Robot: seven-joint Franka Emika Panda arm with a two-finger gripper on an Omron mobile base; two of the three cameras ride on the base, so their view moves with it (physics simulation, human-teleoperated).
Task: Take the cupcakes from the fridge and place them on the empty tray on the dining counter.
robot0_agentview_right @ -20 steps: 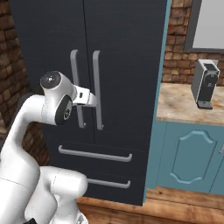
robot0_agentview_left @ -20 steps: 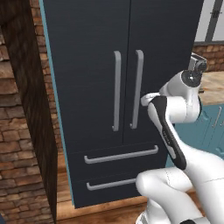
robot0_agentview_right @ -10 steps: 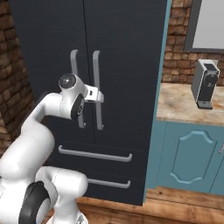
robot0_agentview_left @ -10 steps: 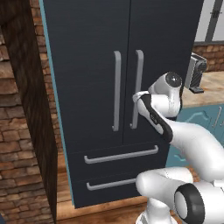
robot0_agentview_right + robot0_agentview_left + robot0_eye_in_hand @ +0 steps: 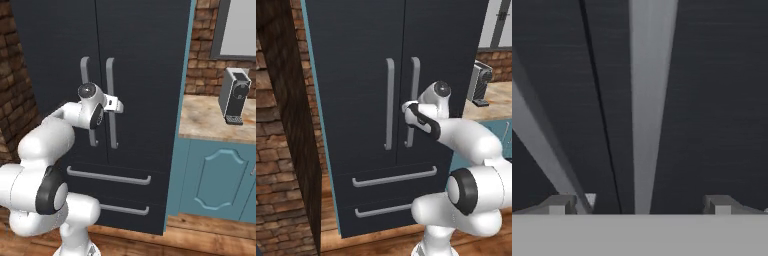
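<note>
The black two-door fridge point(image 5: 356, 60) point(image 5: 145, 50) stands shut, so the cupcakes are hidden. My gripper point(image 5: 406, 108) point(image 5: 118, 106) is just short of the right door's grey bar handle point(image 5: 414, 75) point(image 5: 111, 135), at mid height. In the hand view the gripper point(image 5: 639, 205) is open, and that handle point(image 5: 647, 100) runs up between the two fingertips with a gap on each side. The left door's handle point(image 5: 542, 145) slants past on the left. The tray and the dining counter are out of view.
A brick wall point(image 5: 281, 150) stands close on the fridge's left. To its right is a beige counter point(image 5: 200, 120) on teal cabinets point(image 5: 215, 175), with a coffee machine point(image 5: 234, 95) on it. Two drawers with bar handles point(image 5: 393, 177) lie below the doors.
The arm has stretched forward and brought the hand a little closer to the right door's handle. The jaws have stayed open.
</note>
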